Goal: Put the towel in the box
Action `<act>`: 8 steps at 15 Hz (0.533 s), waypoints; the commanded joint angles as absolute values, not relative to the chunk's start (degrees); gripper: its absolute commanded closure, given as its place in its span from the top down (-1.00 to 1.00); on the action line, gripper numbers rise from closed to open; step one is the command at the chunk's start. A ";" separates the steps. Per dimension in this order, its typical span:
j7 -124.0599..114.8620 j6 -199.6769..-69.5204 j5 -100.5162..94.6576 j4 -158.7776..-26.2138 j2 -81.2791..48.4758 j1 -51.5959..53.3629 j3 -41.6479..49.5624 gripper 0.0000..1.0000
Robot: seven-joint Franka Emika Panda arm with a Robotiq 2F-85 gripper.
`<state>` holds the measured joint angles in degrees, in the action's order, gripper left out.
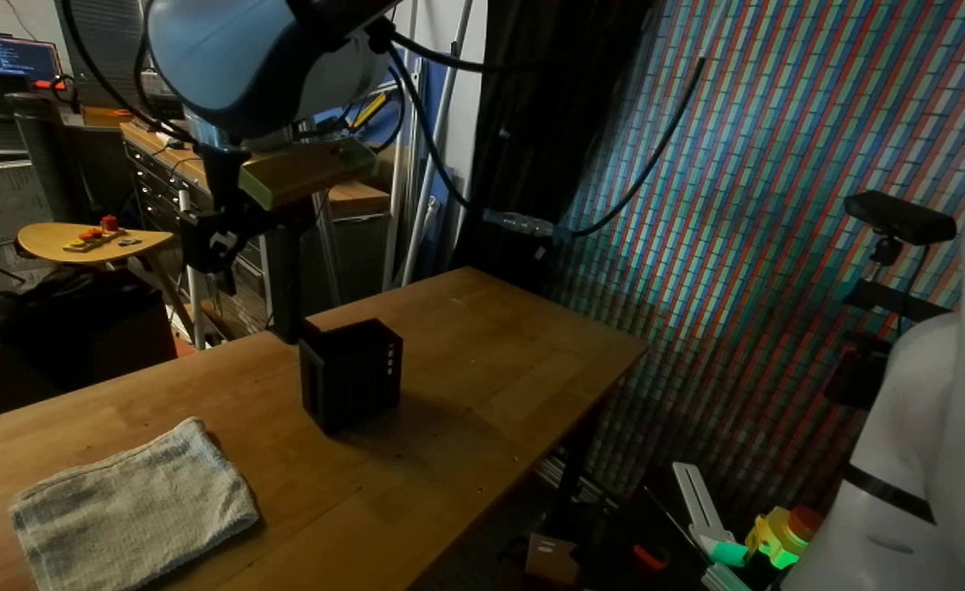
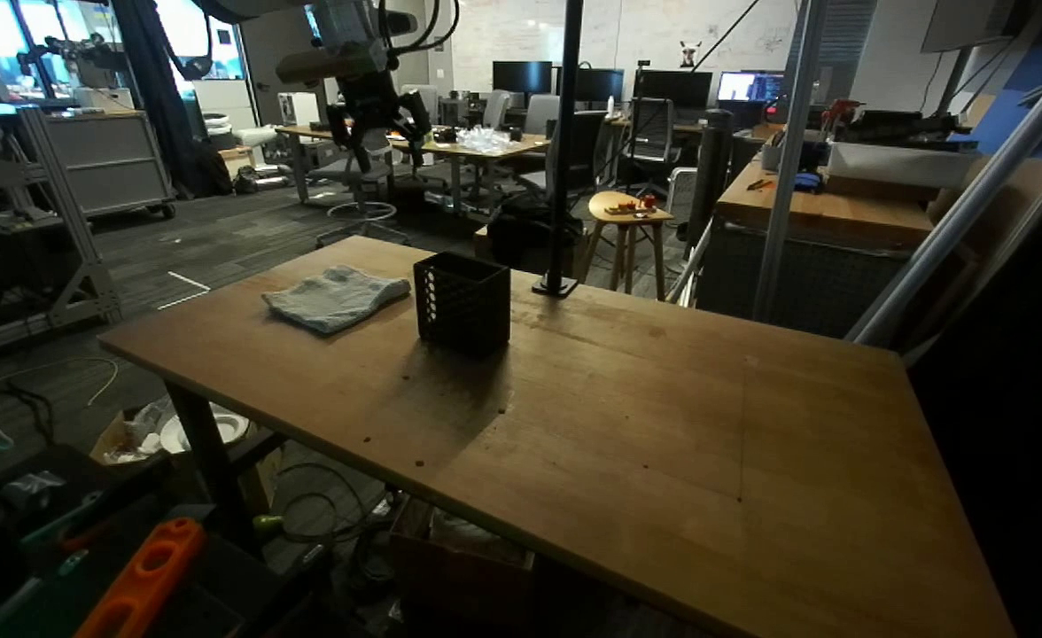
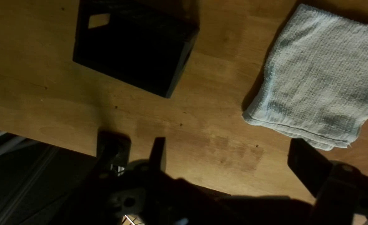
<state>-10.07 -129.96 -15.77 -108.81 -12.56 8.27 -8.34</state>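
Observation:
A folded pale grey towel lies flat on the wooden table in both exterior views (image 1: 138, 509) (image 2: 335, 299) and at the right of the wrist view (image 3: 324, 81). A black open-topped crate-like box stands upright beside it, apart from it, in both exterior views (image 1: 355, 390) (image 2: 468, 310) and at the upper left of the wrist view (image 3: 179, 67). Its inside is too dark to make out. My gripper (image 3: 227, 140) is open, with bare table showing between its fingers. It hangs well above the table, touching nothing, in both exterior views (image 1: 224, 263) (image 2: 391, 159).
A thin black post stands at the table's edge close to the box in both exterior views (image 1: 288, 287) (image 2: 565, 159); its base shows in the wrist view (image 3: 113, 147). A stool (image 2: 627, 208) with small toys stands beyond the table (image 2: 707, 461). Cables (image 1: 441, 164) hang by the arm.

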 commanded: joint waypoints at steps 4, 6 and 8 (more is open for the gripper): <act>-10.82 -127.41 -16.12 -97.14 -21.92 13.22 -7.81 1.00; -10.47 -126.95 -16.04 -94.74 -24.48 14.88 -8.06 1.00; -10.49 -127.12 -15.61 -92.49 -27.53 16.78 -8.45 1.00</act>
